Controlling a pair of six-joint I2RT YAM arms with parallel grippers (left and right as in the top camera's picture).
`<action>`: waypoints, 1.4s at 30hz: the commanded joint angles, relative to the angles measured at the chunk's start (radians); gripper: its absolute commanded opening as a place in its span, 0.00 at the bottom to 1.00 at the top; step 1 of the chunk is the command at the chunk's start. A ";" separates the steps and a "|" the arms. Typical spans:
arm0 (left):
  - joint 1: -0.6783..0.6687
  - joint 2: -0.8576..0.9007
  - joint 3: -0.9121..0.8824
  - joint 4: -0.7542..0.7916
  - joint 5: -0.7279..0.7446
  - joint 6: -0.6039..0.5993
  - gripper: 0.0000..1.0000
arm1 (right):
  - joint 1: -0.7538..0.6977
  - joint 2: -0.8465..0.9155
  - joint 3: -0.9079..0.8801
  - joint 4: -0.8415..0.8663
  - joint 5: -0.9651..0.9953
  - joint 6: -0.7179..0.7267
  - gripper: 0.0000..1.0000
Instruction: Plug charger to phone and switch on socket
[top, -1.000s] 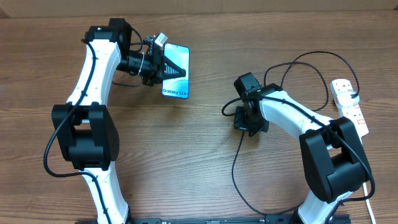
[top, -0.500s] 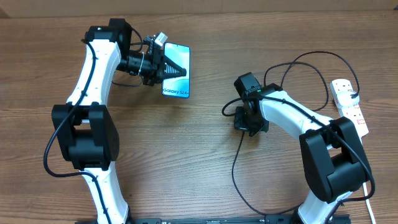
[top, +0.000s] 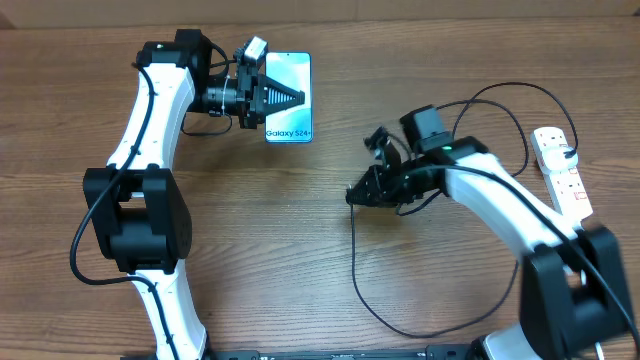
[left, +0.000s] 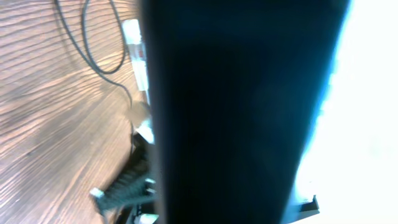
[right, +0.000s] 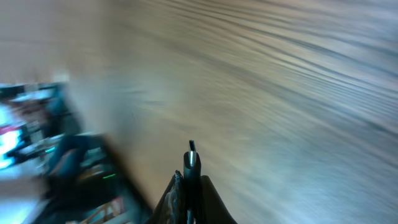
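Note:
My left gripper (top: 272, 98) is shut on the phone (top: 292, 92) and holds it at the back of the table, light blue screen facing up. In the left wrist view the phone (left: 236, 112) fills the frame edge-on and hides the jaws. My right gripper (top: 358, 194) is shut on the connector end of the charger (top: 357, 270), to the right of the phone and apart from it. The connector tip (right: 191, 159) sticks out from the shut fingers (right: 189, 190). The black cable loops across the table to the white socket (top: 563, 168) at the right edge.
The wooden table top (top: 300, 260) lies below both arms. The charger cable arcs behind the right arm (top: 500, 95). The socket (left: 139, 59) and cable loops (left: 93, 53) also show far off in the left wrist view. The right wrist view is motion-blurred.
My left gripper has turned and carried the phone up and to the right. My right gripper has risen off the table and swung left with the connector, pulling the cable along.

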 joint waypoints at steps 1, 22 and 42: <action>-0.005 -0.025 0.014 -0.020 0.105 0.051 0.04 | -0.003 -0.082 0.008 0.003 -0.266 -0.085 0.04; -0.101 -0.025 0.014 -0.121 0.105 0.134 0.05 | -0.002 -0.092 0.008 0.230 -0.621 0.073 0.04; -0.110 -0.025 0.014 -0.113 0.105 0.134 0.04 | 0.027 -0.092 0.008 0.455 -0.446 0.412 0.04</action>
